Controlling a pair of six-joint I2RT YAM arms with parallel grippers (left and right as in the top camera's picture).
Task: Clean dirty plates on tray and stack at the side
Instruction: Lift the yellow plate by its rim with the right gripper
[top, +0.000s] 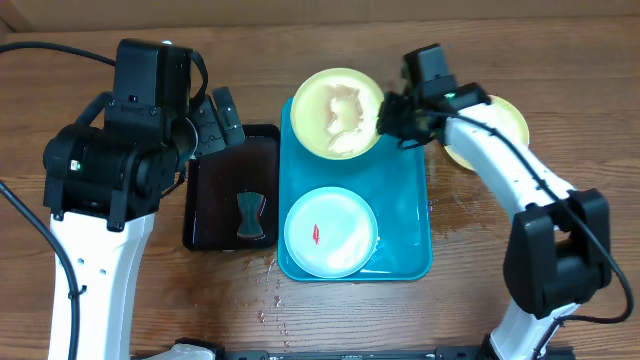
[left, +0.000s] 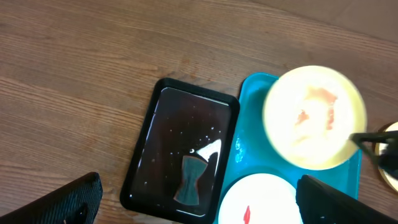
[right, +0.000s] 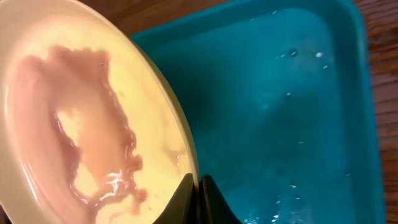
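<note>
1. The right gripper (top: 383, 118) is pinched on the right rim of the held yellow-green plate (top: 335, 110), at the upper end of the tray (top: 405, 220), just above the middle of the overhead frame.
2. In the right wrist view the two fingertips (right: 189, 200) meet at the bottom edge of the frame with the plate's thin rim between them. The plate is held tilted in the air above the tray floor.
3. A pinkish, watery film spreads across the inside of the held plate, and small drops sit on the bare teal floor.
4. I cannot tell whether the plate's far edge touches the tray.
5. The mint-white plate (top: 330, 245) lies flat in the lower half of the tray, with a red smear (top: 318, 233) near its centre.
6. The second yellow-green plate (top: 507, 116) sits on the wooden surface (top: 560, 60) to the right of the tray, in the upper right of the frame. The right arm partly covers it.
7. The left gripper (top: 220, 120) hangs over the top edge of the black tray (top: 205, 210), left of the teal one. In its wrist view its fingers (left: 348, 202) are spread wide with nothing between them.
8. A dark bow-shaped piece (top: 250, 215) lies in the lower right of the black tray.
9. Small water drops speckle the surface below the teal tray's lower left corner.
</note>
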